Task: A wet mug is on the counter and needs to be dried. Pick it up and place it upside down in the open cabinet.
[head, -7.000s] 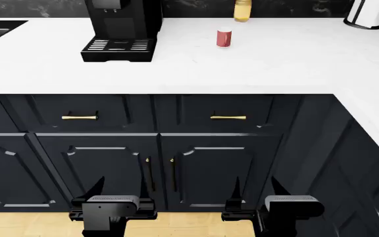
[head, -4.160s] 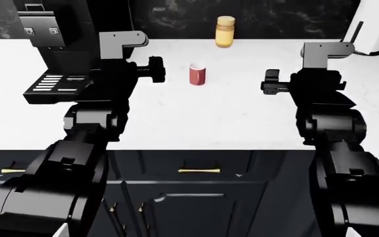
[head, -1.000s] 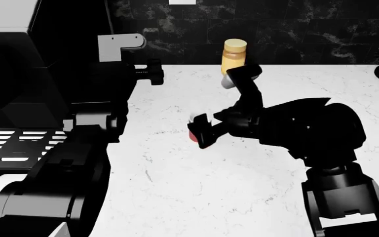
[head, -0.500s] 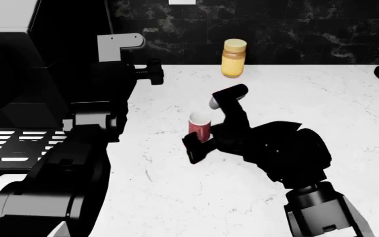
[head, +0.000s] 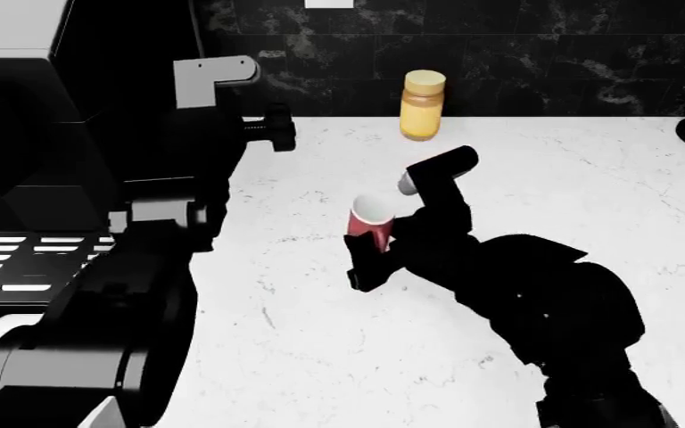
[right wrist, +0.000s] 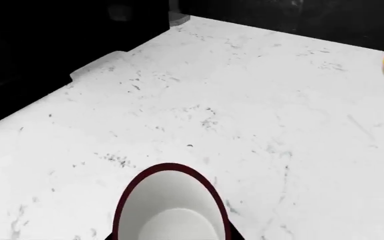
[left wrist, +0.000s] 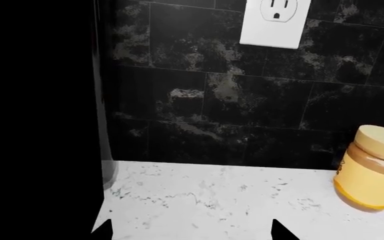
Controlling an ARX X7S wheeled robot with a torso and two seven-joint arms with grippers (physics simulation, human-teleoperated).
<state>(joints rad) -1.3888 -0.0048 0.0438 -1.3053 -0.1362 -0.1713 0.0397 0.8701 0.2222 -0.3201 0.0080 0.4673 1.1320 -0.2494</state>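
Nearest the camera in the head view, the two black arms fill the lower frame: the left arm up the left side, the right arm bulking across the lower right. The right gripper [head: 373, 254] sits just right of centre, clenched on the mug [head: 370, 223], which tilts with its white inside open toward the upper left, low over the counter [head: 318, 339]; whether it touches the stone I cannot tell. In the right wrist view the mug's [right wrist: 170, 206] red rim and pale hollow crowd the lower middle, speckled white counter [right wrist: 245, 100] spreading beyond.

The left gripper [head: 271, 131] hangs at upper left, grasping nothing; in the left wrist view only two dark tips show at the bottom edge, spread apart.

Further back, a yellow jar [head: 421, 105] stands near the black marbled backsplash [head: 533, 53]. A coffee machine [head: 10, 169] looms at left. A white wall outlet [left wrist: 275, 22] sits on the tiles above.
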